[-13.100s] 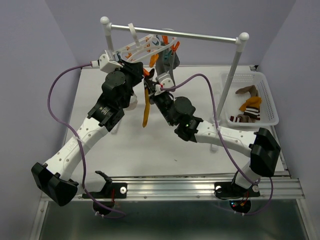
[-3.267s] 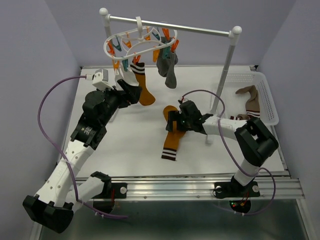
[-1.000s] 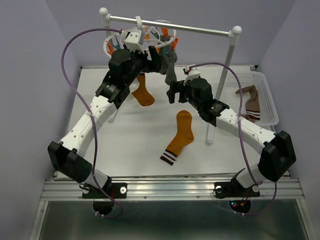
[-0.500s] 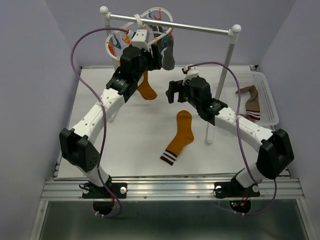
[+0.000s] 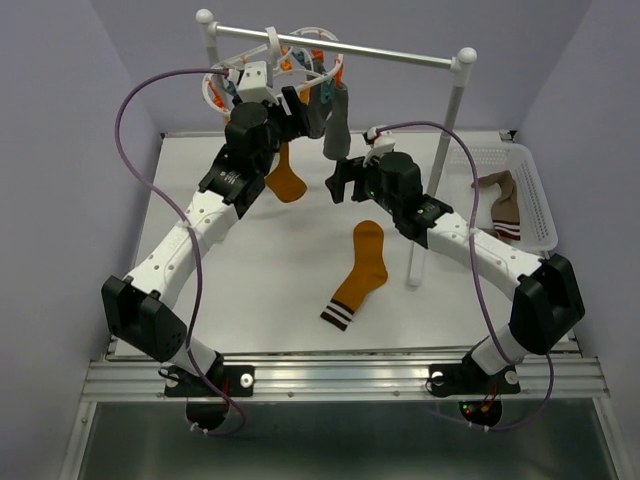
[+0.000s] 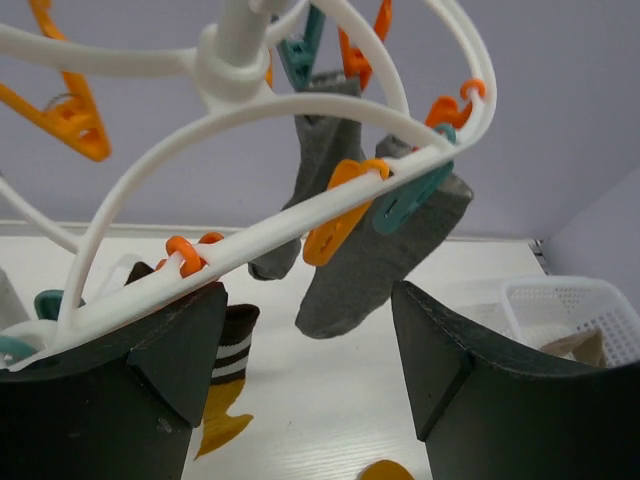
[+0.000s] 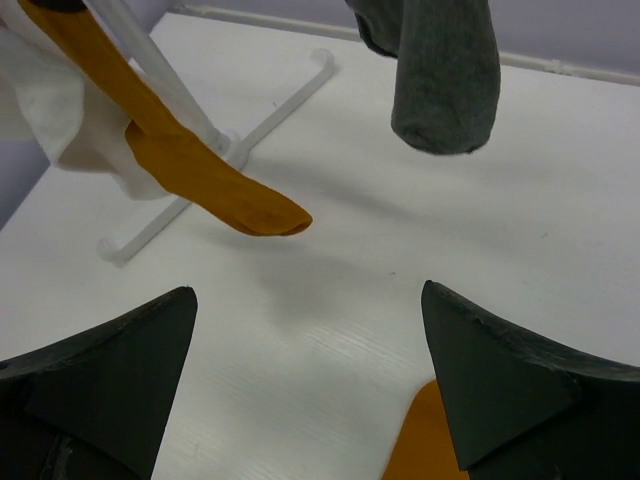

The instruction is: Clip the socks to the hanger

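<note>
Holding left jaws open just under the hanger (image 6: 232, 62), right jaws open above the tabletop (image 7: 330, 250); possibly risking nudging the hanger and shaking the clipped grey socks (image 6: 370, 270) loose.

Fingers (image 7: 100, 370) spread wide apart over the white desk (image 7: 330, 260). Grey sock (image 7: 445, 70) dangles up top, mustard sock (image 7: 190, 170) hangs on the left, another orange sock (image 7: 415, 450) lies between the fingers.

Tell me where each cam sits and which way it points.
Top external: above, behind the bases, looking down on table and hanger; both arms show.
Left wrist: up at the hanger, facing grey socks; left gripper frames it.
Right wrist: lower, tilted down at table, hanging orange sock; right gripper shows.
Shared: grey socks in all three.
</note>
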You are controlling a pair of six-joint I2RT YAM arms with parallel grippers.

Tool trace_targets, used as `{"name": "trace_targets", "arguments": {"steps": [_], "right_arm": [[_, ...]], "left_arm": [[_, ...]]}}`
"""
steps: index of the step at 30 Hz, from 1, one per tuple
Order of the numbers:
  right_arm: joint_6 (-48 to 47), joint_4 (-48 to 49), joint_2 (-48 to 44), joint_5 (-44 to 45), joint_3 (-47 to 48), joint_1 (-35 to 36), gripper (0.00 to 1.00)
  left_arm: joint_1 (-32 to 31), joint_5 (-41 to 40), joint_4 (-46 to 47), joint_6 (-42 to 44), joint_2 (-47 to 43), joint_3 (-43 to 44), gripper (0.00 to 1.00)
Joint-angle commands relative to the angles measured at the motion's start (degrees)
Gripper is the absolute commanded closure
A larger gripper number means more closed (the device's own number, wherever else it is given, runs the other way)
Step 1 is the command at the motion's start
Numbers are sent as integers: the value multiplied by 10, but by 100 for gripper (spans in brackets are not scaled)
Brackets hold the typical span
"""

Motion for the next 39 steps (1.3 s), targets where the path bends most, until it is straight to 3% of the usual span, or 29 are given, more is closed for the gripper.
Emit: {"name": "trace_targets", "arguments": {"steps": [1, 6, 12, 16, 28, 39], "right_arm": [[52, 117, 19, -49, 34, -6, 0], [100, 290, 58, -60, 22, -6, 2], [140, 374, 129, -111, 70, -6, 9], [158, 396, 161, -147, 108, 1, 11], [61, 514, 219, 62, 140, 36, 16], [-22, 569, 247, 103, 165, 42, 22]], "left_arm": [[3, -79, 37, -4, -59, -2, 21], [3, -38, 30, -5, -84, -14, 20], [3, 37, 34, -1, -131, -46, 14], [3, 58, 34, -1, -166, -67, 3], [3, 45, 35, -7, -231, -122, 1], [3, 43, 37, -11, -240, -130, 1]]}}
